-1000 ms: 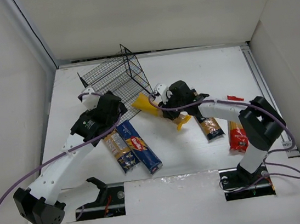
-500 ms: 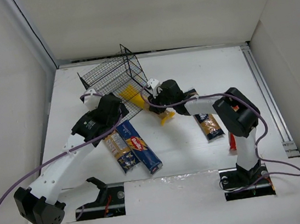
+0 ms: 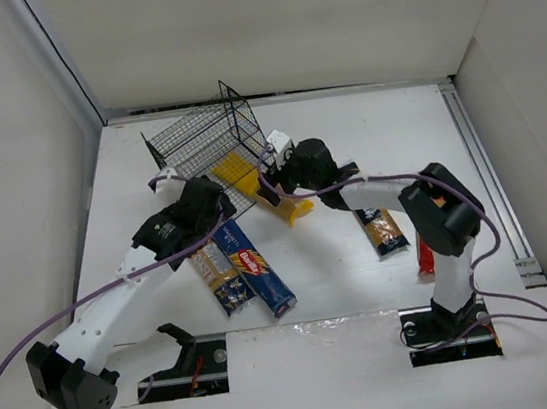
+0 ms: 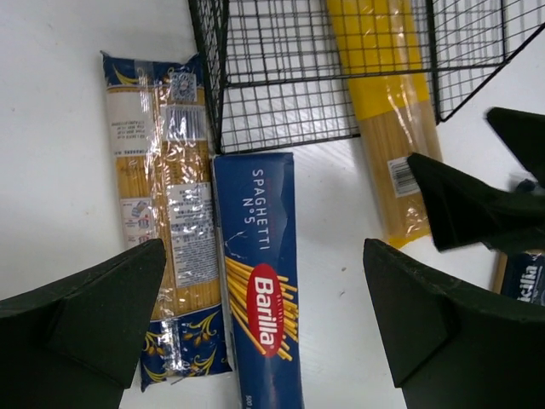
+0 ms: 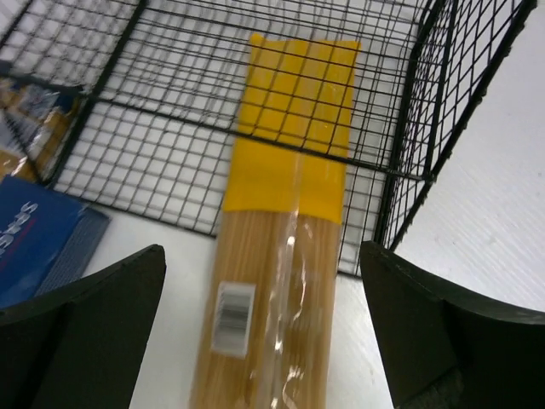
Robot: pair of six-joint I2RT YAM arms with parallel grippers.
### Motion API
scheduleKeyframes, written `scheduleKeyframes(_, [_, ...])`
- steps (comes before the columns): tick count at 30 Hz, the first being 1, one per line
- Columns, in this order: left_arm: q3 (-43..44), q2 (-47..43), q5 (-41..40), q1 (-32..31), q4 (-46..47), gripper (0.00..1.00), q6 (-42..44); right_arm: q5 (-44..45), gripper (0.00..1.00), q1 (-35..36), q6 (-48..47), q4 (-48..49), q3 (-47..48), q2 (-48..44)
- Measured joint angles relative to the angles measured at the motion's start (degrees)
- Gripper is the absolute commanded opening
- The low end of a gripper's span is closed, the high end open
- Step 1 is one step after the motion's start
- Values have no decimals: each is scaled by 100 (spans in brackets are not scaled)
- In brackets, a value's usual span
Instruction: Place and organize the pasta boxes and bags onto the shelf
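Five packs show, but only the yellow bag [image 5: 281, 213] has reached the shelf [image 5: 170, 119]. Its yellow end lies inside the mesh, near the right wall in the right wrist view, while its clear half with the barcode sticks out onto the table [image 3: 344, 125]. The right gripper [image 5: 261, 256] hangs over that outer half, jaws spread wide and touching nothing. The left gripper [image 4: 262, 256], equally wide and empty, hovers above the blue box [image 4: 260, 281] and the clear bag [image 4: 166, 213], which lie side by side before the shelf. The yellow bag looks light, its film soft and slick, its strands stiff but brittle. I judge it best pinched gently across its width near the middle, or nudged on its end. The box is rigid and should bear a firmer grip across its narrow sides.
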Motion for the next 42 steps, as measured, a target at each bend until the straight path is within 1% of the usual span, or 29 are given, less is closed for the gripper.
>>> scheduleKeyframes(2, [-129,-63,68,0,-55,100,-48,66,100,74,-197,-127,-350,-501])
scheduleKeyframes(5, [-308,-260,155,0,-232,100,-164,387,100,417,-551,-741,-748,-1429])
scheduleKeyframes(7, [-332,-387,149,0,-387,100,-280,745,100,881,-708,-1259,-804,-1958])
scheduleKeyframes(9, [-321,-472,98,0,-546,100,-433,1180,100,1491,-710,-1633,-804,-2323])
scheduleKeyframes(13, [-138,-481,-4,0,-1008,100,-713,1685,100,2614,-367,-2168,-1054,-2669])
scheduleKeyframes(16, [33,-481,-181,11,-1276,100,-839,2065,100,3171,13,-2627,-1300,-2610])
scheduleKeyframes(23, [157,-481,-367,39,-1600,100,-905,2542,100,3864,568,-3156,-1338,-1902])
scheduleKeyframes(28, [96,-498,-358,39,-1617,100,-898,2599,100,3932,848,-3213,-1128,-1416])
scheduleKeyframes(35, [-42,-728,-343,39,-1613,100,-890,3069,100,3926,1014,-3206,-706,-772])
scheduleKeyframes(38, [-42,-815,-343,39,-1613,100,-879,3259,92,3926,1071,-3206,-595,-667])
scheduleKeyframes(39, [-42,-835,-343,39,-1613,100,-876,3359,79,3926,1152,-3202,-579,-640])
scheduleKeyframes(40, [-42,-850,-345,39,-1613,100,-876,3392,69,3926,1163,-3200,-573,-632])
scheduleKeyframes(41, [-42,-861,-345,39,-1613,100,-876,3488,59,3926,1241,-3206,-577,-632])
scheduleKeyframes(42, [-44,-868,-345,39,-1613,100,-870,3585,51,3926,1305,-3204,-586,-636])
